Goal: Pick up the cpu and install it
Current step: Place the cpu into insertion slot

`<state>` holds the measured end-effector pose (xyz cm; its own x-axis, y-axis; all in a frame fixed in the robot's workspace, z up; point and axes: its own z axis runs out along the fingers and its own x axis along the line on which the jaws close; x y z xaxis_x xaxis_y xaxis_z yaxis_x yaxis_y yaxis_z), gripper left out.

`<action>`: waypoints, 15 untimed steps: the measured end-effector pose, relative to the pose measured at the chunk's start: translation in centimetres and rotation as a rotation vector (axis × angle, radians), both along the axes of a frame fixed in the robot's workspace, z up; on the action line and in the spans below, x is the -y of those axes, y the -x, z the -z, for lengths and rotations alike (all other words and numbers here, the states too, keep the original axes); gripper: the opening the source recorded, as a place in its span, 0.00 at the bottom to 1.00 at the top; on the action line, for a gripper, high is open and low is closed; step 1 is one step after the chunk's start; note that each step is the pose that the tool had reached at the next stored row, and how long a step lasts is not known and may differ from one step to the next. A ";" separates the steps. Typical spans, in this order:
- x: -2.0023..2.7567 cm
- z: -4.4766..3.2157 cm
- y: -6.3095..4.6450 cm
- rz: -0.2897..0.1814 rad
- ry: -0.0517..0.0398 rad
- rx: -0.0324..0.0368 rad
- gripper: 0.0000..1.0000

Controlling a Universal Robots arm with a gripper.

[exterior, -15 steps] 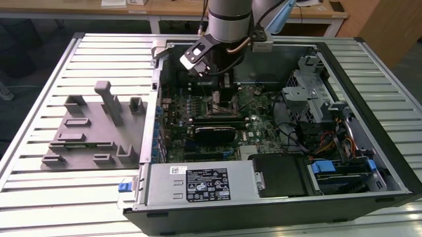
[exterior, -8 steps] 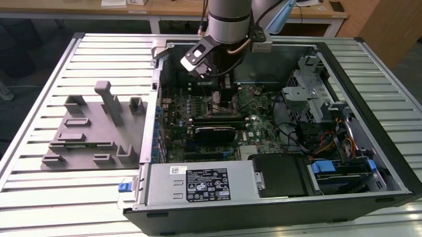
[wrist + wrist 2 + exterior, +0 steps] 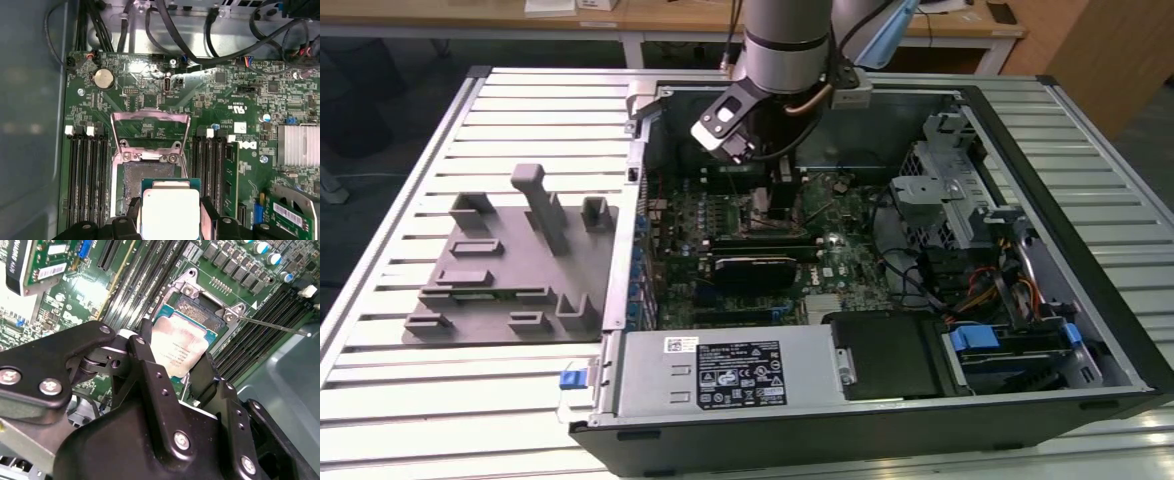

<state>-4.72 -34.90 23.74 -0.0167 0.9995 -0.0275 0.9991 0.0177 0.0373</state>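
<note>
Because the socket (image 3: 131, 181) lay bare, with its metal frame (image 3: 150, 128) swung up and its thin lever (image 3: 272, 325) out to the side, the cpu (image 3: 170, 216) could be held flat over the dark opening; whether it touched the socket, I could not tell. The claw (image 3: 170, 210) was closed on the cpu, one finger on each of two opposite edges, likely to hold the chip level. All this was inside the open computer case (image 3: 1067, 125), lying on the slatted table (image 3: 520, 100) from the exterior view's middle to its right.
</note>
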 end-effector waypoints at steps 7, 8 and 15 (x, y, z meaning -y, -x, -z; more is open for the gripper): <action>-0.73 0.91 -0.1 0.000 0.0000 0.0000 0.55; -0.84 1.02 -0.1 0.000 0.0000 0.0000 0.55; -1.15 2.18 -0.2 0.000 0.0000 -0.0012 0.55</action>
<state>-4.56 -33.75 21.55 -0.0167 0.9995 -0.0275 0.9992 0.0177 0.0362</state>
